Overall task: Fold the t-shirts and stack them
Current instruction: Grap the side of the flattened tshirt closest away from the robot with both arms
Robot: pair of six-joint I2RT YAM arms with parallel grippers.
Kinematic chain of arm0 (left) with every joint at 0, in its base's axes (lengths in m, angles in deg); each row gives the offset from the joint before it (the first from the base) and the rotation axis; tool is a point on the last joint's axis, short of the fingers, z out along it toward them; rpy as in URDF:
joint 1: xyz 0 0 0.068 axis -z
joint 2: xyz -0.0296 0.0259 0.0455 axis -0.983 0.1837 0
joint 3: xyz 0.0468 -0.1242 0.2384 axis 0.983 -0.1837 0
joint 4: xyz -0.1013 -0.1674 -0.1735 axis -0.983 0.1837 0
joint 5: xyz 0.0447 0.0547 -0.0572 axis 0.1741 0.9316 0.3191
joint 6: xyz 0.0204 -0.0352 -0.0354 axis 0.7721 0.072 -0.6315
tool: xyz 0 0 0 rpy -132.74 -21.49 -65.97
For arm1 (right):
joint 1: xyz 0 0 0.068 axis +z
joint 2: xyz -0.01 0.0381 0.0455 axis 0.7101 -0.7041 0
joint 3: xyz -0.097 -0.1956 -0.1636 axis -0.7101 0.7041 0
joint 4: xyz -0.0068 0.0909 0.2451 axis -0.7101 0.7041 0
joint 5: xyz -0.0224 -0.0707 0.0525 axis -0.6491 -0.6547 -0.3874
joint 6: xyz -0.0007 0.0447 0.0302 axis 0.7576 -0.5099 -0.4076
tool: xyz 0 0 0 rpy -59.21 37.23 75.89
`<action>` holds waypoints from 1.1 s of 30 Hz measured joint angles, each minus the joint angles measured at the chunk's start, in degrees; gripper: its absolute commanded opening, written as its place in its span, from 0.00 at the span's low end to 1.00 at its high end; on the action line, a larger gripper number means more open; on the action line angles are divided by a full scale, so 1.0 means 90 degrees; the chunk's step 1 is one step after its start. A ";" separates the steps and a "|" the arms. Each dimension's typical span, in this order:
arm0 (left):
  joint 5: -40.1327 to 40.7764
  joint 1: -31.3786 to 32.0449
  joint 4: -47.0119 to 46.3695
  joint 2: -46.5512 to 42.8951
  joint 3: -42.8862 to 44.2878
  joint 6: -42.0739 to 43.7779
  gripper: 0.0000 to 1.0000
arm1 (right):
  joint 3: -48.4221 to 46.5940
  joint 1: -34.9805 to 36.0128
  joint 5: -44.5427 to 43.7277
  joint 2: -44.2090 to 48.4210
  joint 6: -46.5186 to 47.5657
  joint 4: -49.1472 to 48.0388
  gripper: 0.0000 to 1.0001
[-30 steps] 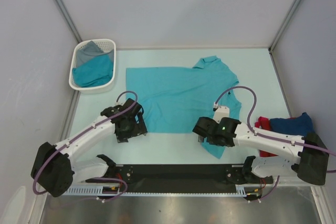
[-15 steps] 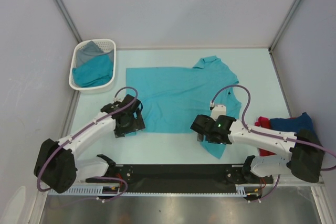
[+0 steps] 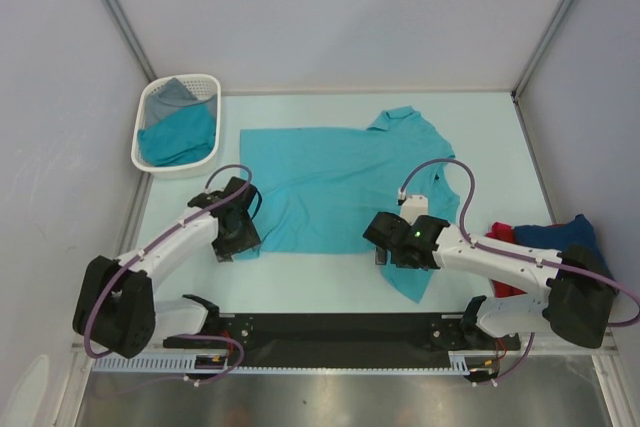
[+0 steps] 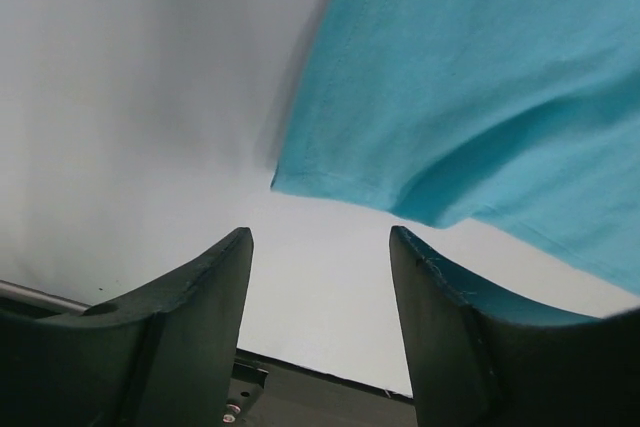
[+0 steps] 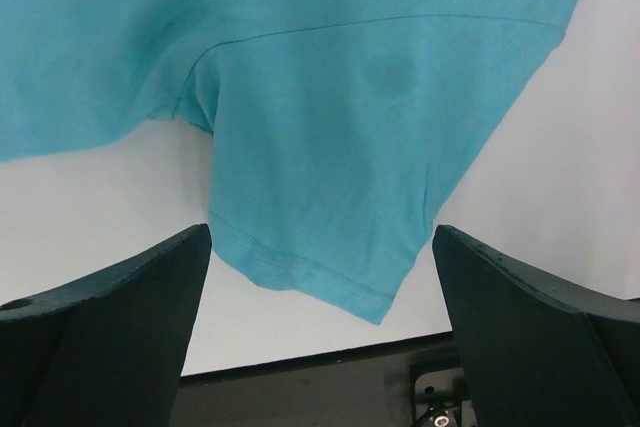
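**Top view.** A teal t-shirt lies spread flat on the table, its collar toward the right and one short sleeve pointing at the near edge. The left gripper sits at the shirt's near-left corner. The right gripper sits over the end of that sleeve. A white basket at the far left holds a grey t-shirt and a further teal garment. A red t-shirt and a navy t-shirt lie bunched at the right edge, partly under the right arm.

**Left wrist view.** The fingers stand partly apart with bare table between them. The shirt's corner lies just beyond the tips, and nothing is held.

**Right wrist view.** The fingers are spread wide (wider than those on the left). The sleeve's hemmed end shows in the gap, flat on the table, and neither finger grips it.
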 measured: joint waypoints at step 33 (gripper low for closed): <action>-0.0046 -0.0260 -0.0367 0.0624 0.0168 0.0180 0.59 | 0.0347 -0.0376 0.0318 0.0034 0.0573 -0.0442 1.00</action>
